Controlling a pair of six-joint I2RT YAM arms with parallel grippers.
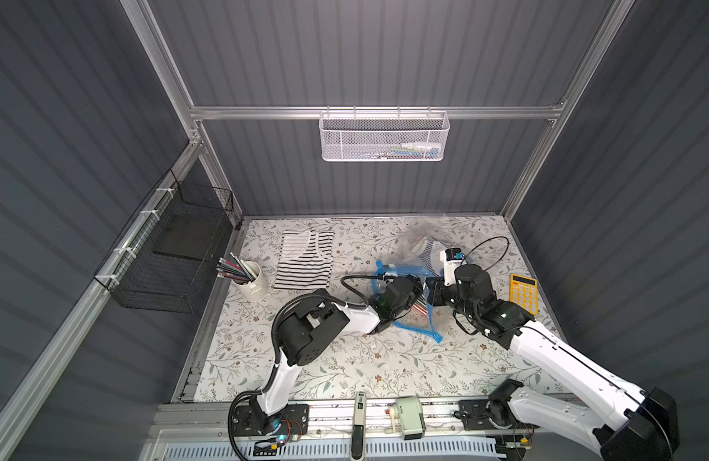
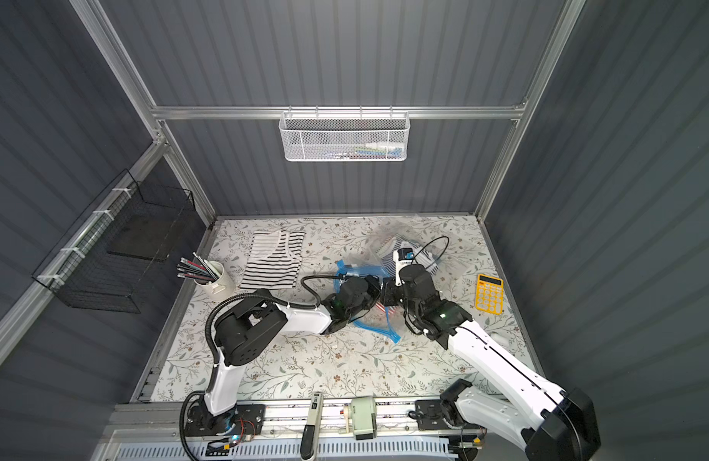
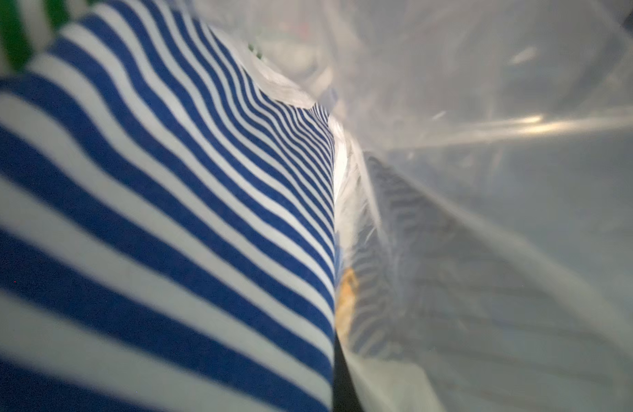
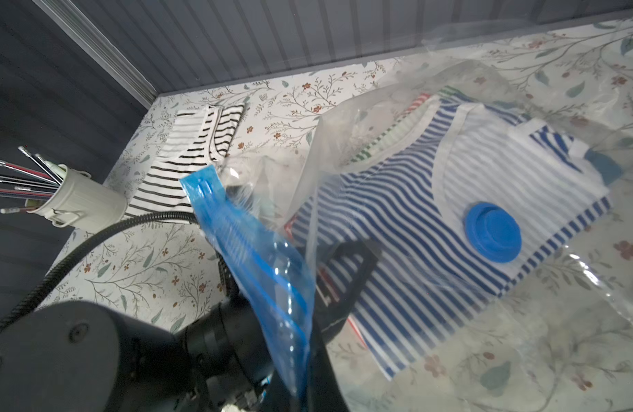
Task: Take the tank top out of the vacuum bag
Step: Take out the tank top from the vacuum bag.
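On the counter (image 1: 344,359) the vacuum bag (image 4: 343,142) sits right of centre toward the far edge: clear, crinkled, mouth open. Inside: blue-white striped tank top (image 4: 397,199). In the mouth, left tool (image 1: 418,286) closed against fabric, pinch unconfirmed; right tool (image 1: 429,295) grips the bag by its blue zip strip (image 4: 243,242). Round blue valve cap (image 4: 493,232) over the shirt.

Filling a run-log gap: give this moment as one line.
stage: extraction | left gripper: inside vacuum bag, shut on blue-striped tank top | right gripper: shut on zip edge
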